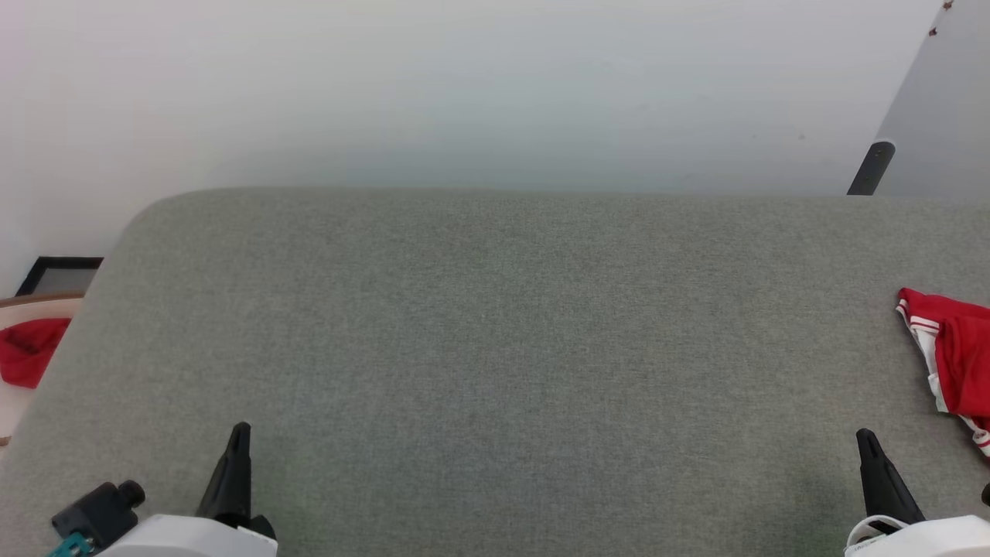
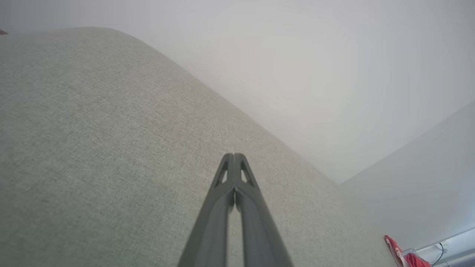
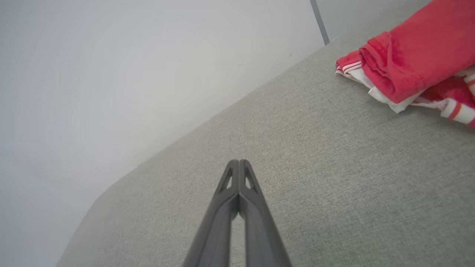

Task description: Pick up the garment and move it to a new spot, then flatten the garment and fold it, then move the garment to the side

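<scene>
Nearest, at the left, the left gripper hangs over the grey table, fingers pressed together, empty. Beyond it, off the table's left end, lies a small red cloth, which could be mistaken for the target. The right gripper is likewise closed and empty. The garment lies bunched at the far right. A pinch could catch a single layer and drag the heap. The right wrist view details folds; the head view crops them, so extent is probably larger.

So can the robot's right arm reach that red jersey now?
Probably yes: the red jersey lies on the grey fabric surface ahead and right of the shut right end effector, with bare fabric between them. It must open first.
</scene>
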`<state>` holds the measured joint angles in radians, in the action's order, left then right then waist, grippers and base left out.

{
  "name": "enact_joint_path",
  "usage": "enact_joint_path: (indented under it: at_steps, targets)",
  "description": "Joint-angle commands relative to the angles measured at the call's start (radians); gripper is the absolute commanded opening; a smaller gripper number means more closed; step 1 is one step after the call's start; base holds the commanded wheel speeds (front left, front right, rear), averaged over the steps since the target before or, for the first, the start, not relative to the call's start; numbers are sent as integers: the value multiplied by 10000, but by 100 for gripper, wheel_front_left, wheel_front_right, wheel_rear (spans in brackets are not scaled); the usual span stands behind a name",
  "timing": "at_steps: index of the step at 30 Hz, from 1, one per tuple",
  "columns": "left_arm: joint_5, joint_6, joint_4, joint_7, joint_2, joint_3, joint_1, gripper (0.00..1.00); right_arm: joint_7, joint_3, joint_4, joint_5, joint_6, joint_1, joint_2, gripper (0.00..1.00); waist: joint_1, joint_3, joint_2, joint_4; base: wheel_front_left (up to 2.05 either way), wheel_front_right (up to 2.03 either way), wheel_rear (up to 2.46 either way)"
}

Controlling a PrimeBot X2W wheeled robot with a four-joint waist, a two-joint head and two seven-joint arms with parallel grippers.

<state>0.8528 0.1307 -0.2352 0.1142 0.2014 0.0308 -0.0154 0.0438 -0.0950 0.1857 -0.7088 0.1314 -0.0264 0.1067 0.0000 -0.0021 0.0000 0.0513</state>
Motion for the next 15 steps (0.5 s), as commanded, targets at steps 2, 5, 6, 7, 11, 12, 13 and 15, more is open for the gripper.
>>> enact_joint_path:
  at_steps: [2, 5, 6, 7, 11, 12, 13, 15]
  targets:
    - [497, 0, 110, -115, -7, 112, -266, 0, -79, -68, -72, -597, -4, 302, -10, 0, 0, 2, 0, -17, 0, 0, 0]
    - [842, 0, 101, -225, -84, 149, -305, 0, -152, -75, -44, -1003, -4, 357, -35, 0, 0, 3, 0, -33, 0, 0, 0]
    - [842, 0, 101, -225, -84, 149, -305, 0, -152, -75, -44, -1003, -4, 357, -35, 0, 0, 3, 0, -33, 0, 0, 0]
    - [953, 0, 98, -257, -107, 160, -320, 0, -174, -77, -34, -1139, -4, 368, -43, 0, 0, 4, 0, -39, 0, 0, 0]
    - [1397, 0, 87, -394, -198, 209, -366, 0, -268, -87, 7, -1660, -4, 449, -76, 0, 0, 6, 0, -61, 0, 0, 0]
    - [1500, 0, 84, -425, -221, 220, -372, 0, -288, -89, 16, -1791, -4, 471, -83, 0, 0, 7, 0, -66, 0, 0, 0]
    - [1606, 0, 81, -456, -245, 232, -379, 0, -315, -92, 25, -1923, -4, 487, -91, 0, 0, 7, 0, -72, 0, 0, 0]
    - [1819, 0, 75, -523, -287, 254, -400, 0, -358, -95, 45, -2162, -4, 509, -110, 0, 0, 8, 0, -83, 0, 0, 0]
